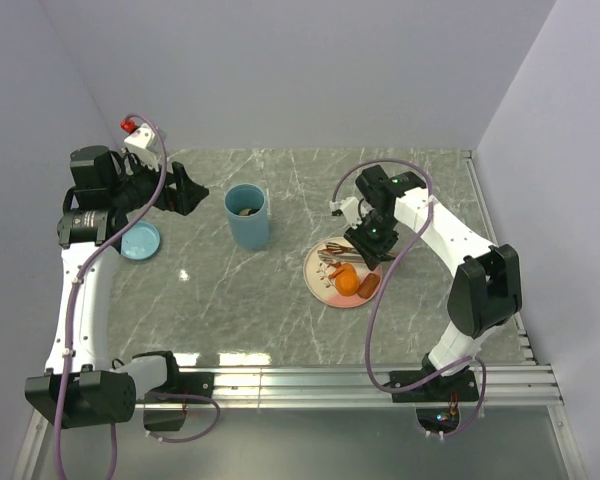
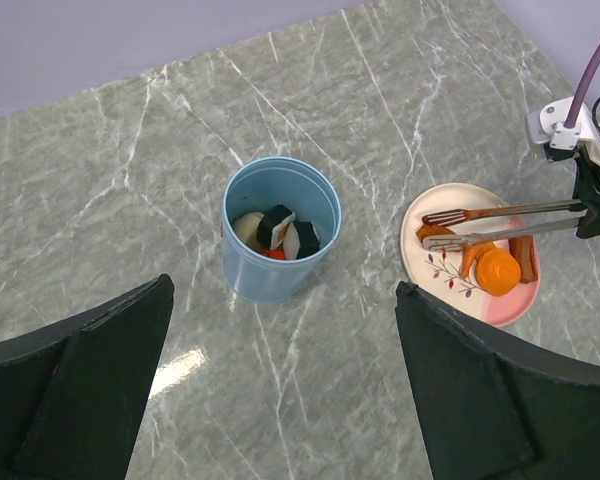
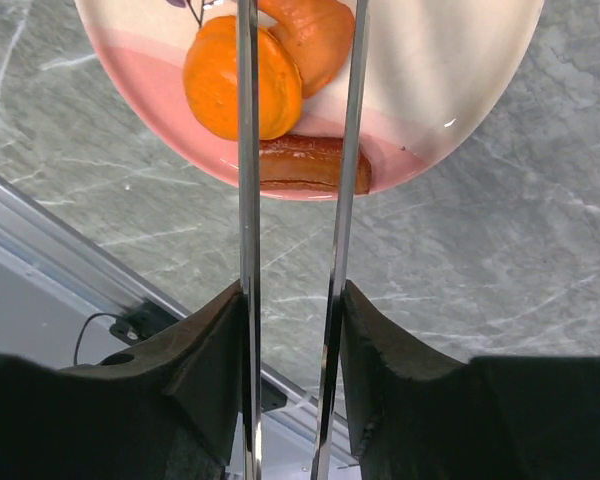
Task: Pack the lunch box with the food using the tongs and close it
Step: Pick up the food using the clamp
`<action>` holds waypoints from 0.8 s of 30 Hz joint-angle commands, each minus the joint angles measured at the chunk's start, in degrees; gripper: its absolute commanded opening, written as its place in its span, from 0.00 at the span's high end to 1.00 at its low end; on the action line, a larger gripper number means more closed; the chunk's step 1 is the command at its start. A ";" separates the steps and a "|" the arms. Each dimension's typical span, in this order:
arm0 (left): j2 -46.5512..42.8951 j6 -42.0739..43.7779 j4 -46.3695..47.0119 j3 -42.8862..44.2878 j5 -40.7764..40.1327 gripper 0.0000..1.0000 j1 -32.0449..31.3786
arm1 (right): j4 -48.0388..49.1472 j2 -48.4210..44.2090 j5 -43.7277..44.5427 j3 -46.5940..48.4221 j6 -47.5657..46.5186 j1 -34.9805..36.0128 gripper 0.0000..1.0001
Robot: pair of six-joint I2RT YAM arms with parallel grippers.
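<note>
Lunch box (image 1: 247, 217) on grey marble table (image 1: 260, 310), lilac walls (image 1: 300, 70), left fingers (image 2: 80, 400) apart, right fingers (image 3: 210, 360) clamping tongs (image 3: 248, 250)

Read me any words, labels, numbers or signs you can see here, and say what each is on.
None can be read.
The plate carries only a small leafy sprig drawing, no lettering.
The lunch box and tongs are plain, with no visible text.

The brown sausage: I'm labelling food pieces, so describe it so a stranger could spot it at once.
On the grey marble table, right of the tall blue lunch box, sits a pink plate. The sausage lies along its rim, beside the orange round. It alone is dark brown and straight.
</note>
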 commanded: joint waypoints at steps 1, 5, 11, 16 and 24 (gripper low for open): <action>-1.05 0.77 1.12 0.12 0.20 0.01 0.13 | 1.29 -2.58 2.17 -0.05 0.67 0.03 0.57; -0.78 0.77 0.94 0.47 0.46 0.01 0.22 | 0.41 -3.01 1.38 0.21 0.85 -0.24 0.62; -0.87 1.03 0.77 0.74 0.55 0.01 0.13 | -0.73 -5.21 -3.88 3.46 0.15 -0.76 0.67; -0.61 1.30 0.42 1.27 0.38 0.01 0.13 | -0.29 -7.58 -8.46 7.23 -0.73 -1.29 0.69; -0.26 0.68 1.12 1.97 0.64 0.01 0.13 | 1.55 -5.48 -19.52 23.92 2.51 -1.03 0.69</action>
